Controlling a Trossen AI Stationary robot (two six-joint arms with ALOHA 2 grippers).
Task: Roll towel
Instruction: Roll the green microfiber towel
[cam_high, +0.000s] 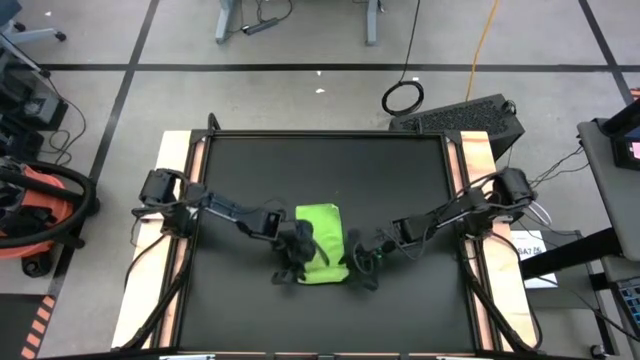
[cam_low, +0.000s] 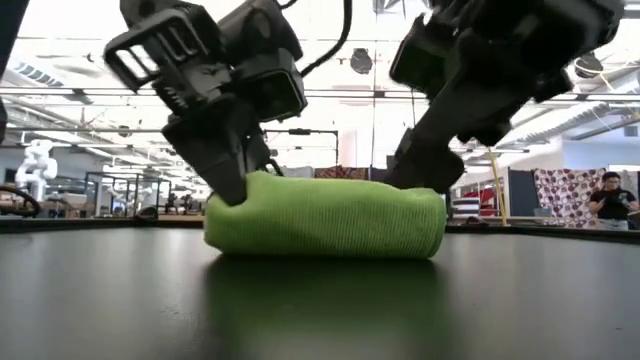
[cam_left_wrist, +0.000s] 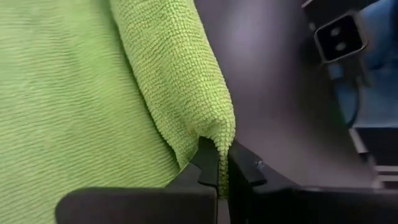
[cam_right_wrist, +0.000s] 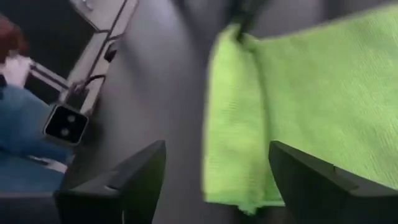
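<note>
Robotics lab or open workshop hall indicated. Taped floor (cam_high: 300, 90) with loose cables (cam_high: 403, 97) seen around black table (cam_high: 325, 170). Beyond table: ceiling light strips (cam_low: 60, 75), white robot (cam_low: 38, 160), benches, patterned cloth (cam_low: 560, 190), person (cam_low: 608, 197). Orange vacuum (cam_high: 40, 205) parked beside table.

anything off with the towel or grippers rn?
Nothing stands out. The towel lies partly rolled on the black mat; the left gripper is shut on its rolled edge, and the right gripper is open at the opposite end.
</note>
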